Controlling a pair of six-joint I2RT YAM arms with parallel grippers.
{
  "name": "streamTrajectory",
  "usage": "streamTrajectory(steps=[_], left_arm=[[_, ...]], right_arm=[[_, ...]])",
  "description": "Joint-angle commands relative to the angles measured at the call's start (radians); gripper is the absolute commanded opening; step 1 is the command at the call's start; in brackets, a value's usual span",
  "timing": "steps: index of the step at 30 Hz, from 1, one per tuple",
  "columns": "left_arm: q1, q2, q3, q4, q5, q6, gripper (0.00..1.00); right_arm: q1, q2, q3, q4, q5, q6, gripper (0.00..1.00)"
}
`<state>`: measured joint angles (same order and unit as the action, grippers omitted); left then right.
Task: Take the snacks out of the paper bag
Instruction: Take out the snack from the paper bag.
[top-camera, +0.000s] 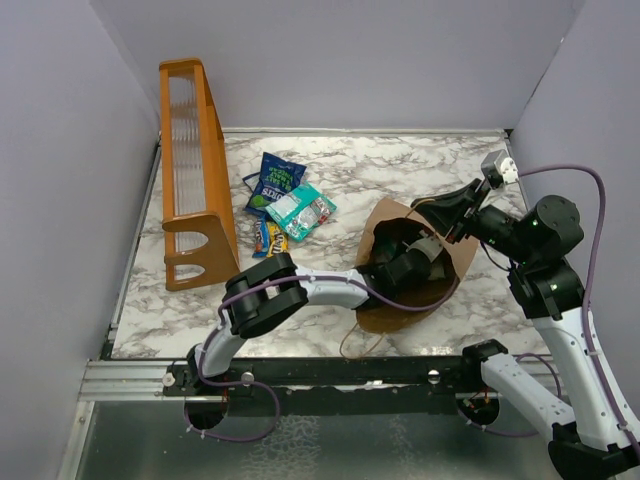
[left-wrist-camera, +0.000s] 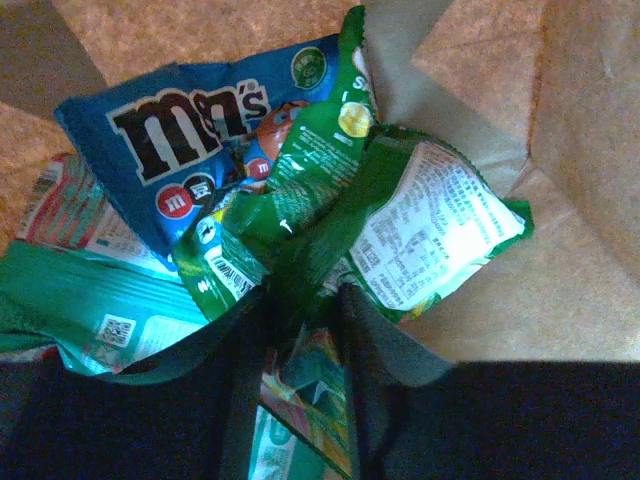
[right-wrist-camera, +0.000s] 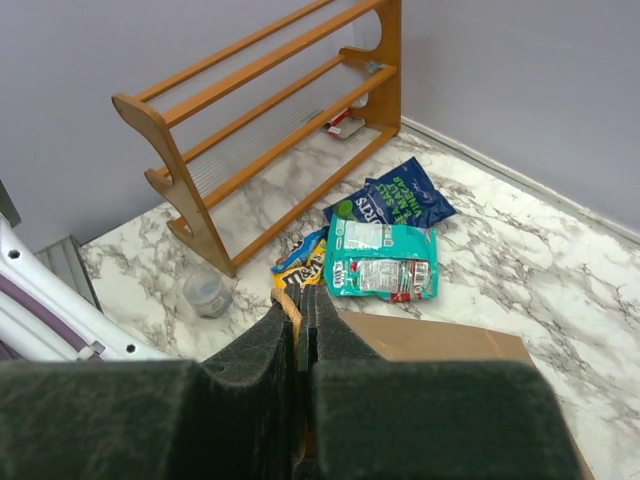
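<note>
From above, the left gripper reaches inside the paper bag, which lies on the table; three snacks sit out beside the rack. Left wrist: its fingers pinch a green packet lying on top of others. Right wrist: the right gripper is clenched on the bag's handle. The task looks mid-extraction, and the next move probably calls for lifting the packet clear through the mouth

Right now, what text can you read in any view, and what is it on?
"m&m's": on the blue packet inside the paper bag.
Print on the green packet: too small to read.
Lettering on the dark blue packet and teal packet, outside the bag: blurred.
</note>
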<state>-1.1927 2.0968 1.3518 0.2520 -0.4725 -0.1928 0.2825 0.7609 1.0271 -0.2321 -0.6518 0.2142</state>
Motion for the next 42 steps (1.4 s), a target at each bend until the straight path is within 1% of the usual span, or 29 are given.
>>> streamTrajectory(steps=[1,5,11,14,18,23,25,26,29,33,37,40,42], left_arm=[[0.008,0.005,0.040,-0.056,0.032,0.022,0.24],[0.007,-0.026,0.055,-0.092,0.028,0.024,0.12],[-0.006,-0.121,0.040,-0.127,0.032,0.029,0.02],[-0.022,-0.179,0.030,-0.158,0.038,0.033,0.00],[-0.032,-0.263,0.026,-0.223,0.080,0.020,0.00],[-0.037,-0.377,-0.047,-0.232,0.159,0.012,0.00],[-0.038,-0.394,-0.063,-0.251,0.175,0.010,0.00],[-0.039,-0.427,-0.067,-0.264,0.181,0.009,0.00],[-0.039,-0.460,-0.067,-0.301,0.198,0.011,0.00],[-0.039,-0.477,-0.082,-0.316,0.173,0.032,0.00],[-0.038,-0.450,-0.095,-0.320,0.102,0.058,0.00],[-0.036,-0.372,-0.030,-0.369,0.075,0.057,0.00],[-0.035,-0.285,0.071,-0.443,0.057,0.051,0.00]], right_arm=[[0.003,-0.014,0.032,0.014,0.020,-0.009,0.02],[0.003,-0.017,0.031,-0.001,0.037,-0.025,0.02],[0.003,-0.021,0.025,-0.024,0.080,-0.063,0.02],[0.003,-0.022,0.012,-0.019,0.119,-0.070,0.02],[0.003,-0.019,0.007,-0.006,0.176,-0.055,0.02],[0.003,-0.020,0.021,0.006,0.287,-0.015,0.02],[0.003,-0.016,0.027,0.008,0.334,0.002,0.02],[0.003,-0.011,0.030,0.006,0.353,0.008,0.02],[0.003,0.002,0.014,0.018,0.375,0.011,0.02],[0.003,0.014,0.016,0.017,0.377,0.001,0.02],[0.003,0.009,0.051,0.003,0.359,0.006,0.02],[0.003,0.022,0.079,0.005,0.237,0.000,0.03],[0.003,0.038,0.093,0.012,0.115,0.007,0.03]])
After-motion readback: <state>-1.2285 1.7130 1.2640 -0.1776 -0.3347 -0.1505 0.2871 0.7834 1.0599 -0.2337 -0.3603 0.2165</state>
